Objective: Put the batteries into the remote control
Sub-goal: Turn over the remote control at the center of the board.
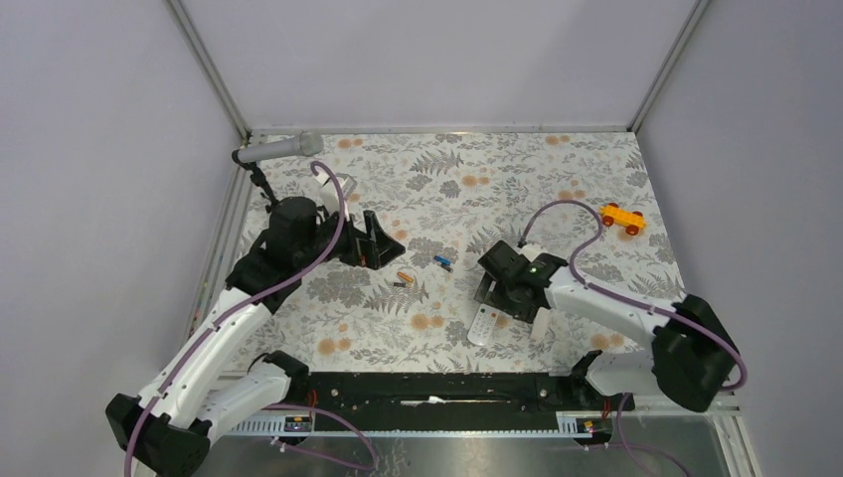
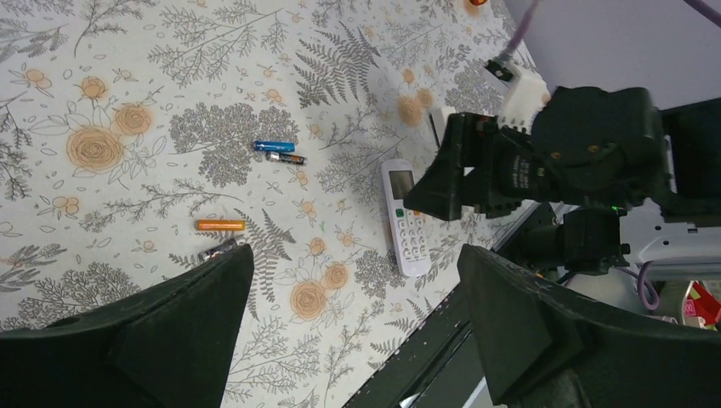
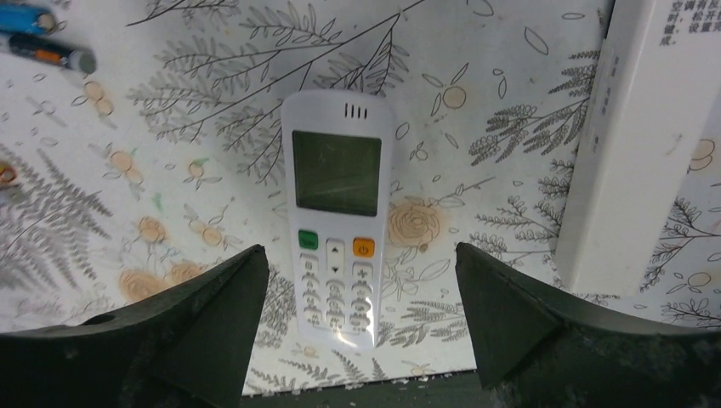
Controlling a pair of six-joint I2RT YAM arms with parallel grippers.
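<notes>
Pale lilac walls (image 1: 418, 60) and bare metal corner posts (image 1: 207, 65) close in a table (image 1: 517, 169) covered by a cloth printed with grey ferns and orange roses. A black rail (image 1: 427, 390) runs along the table's near edge between the two arm bases.

The right claw (image 3: 359, 249) is spread wide and holds nothing. Its own camera frames the white oblong plastic remote control (image 3: 336, 221) in the gap between the fingers (image 3: 170, 331). The remote lies flat and face up, with green and orange buttons under its pale screen. From overhead it sits just on the near side of that claw (image 1: 500, 281), and I cannot tell whether they touch. Outside the finger at the right of the wrist view lies a long, thick white block bearing small print. The arm largely hides this block from above.

The left claw (image 2: 353, 252) is also wide open and empty. Its camera alone separates the batteries clearly. Closest to one fingertip is a small grey-dark cylinder (image 2: 219, 249), and just past it lies the orange-brown one (image 2: 220, 225). Farther out is the blue one (image 2: 274, 146), with a dark cylinder (image 2: 285, 157) just beside it. All of them lie on the table, between the two claws and apart from the remote.

Only the overhead view fully shows a small orange toy car (image 1: 622, 218), well beyond the right claw near the far right edge. It also shows a grey tube on a black stand (image 1: 278, 149) in the far left corner.
</notes>
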